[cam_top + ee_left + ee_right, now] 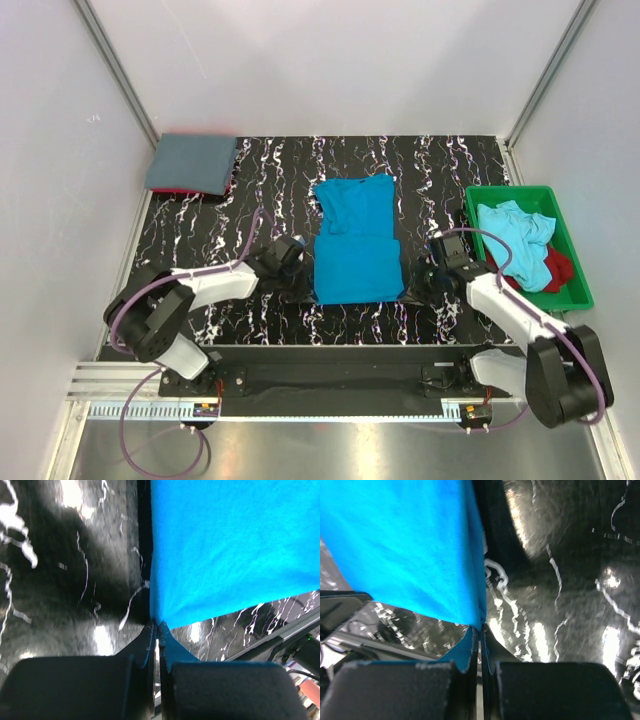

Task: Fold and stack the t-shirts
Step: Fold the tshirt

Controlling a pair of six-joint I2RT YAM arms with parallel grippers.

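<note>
Lying at the centre of the top view, the turquoise t-shirt [355, 240] is spread on the black marbled counter [200, 225], collar toward the top of the frame, with a crease crossing its middle. The left pincer [158, 630] is clamped on the shirt's lower-left corner, its fingers pressed together over the cloth. The right pincer [480, 630] is likewise closed on the lower-right corner. In the upper left of the frame a folded grey-blue t-shirt [190, 162] sits on a strip of red cloth [180, 191]. At the right, a green tray [578, 285] holds a crumpled aqua t-shirt [520, 238] and a red t-shirt [560, 268].
</note>
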